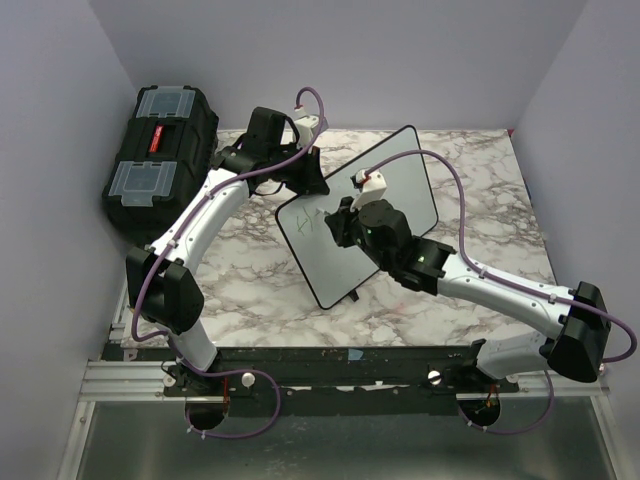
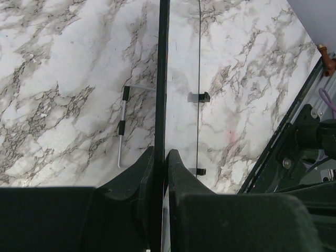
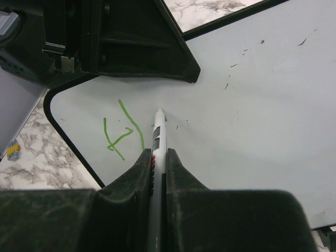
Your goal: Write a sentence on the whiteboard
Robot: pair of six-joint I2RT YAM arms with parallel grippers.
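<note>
The whiteboard [image 1: 328, 265] is standing tilted in the middle of the marble worktop [image 1: 250, 285]. The left end effector [image 2: 161, 155] is clamping its black edge, so the board is being braced. The right end effector [image 3: 159, 152] is pinching the marker pen [image 3: 158, 128], whose tip appears to be touching the white face just right of the sentence [image 3: 122, 136], so far only a few green strokes near the board's corner (not legible as letters to me). In my judgement, writing well is calling for light, even pressure toward the braced side, strokes running rightward along one line, and the tip lifting cleanly between letters. Count: one whiteboard, one pen, one black toolbox [image 1: 160, 140] well apart at the back left, and two end effectors, both engaged.
</note>
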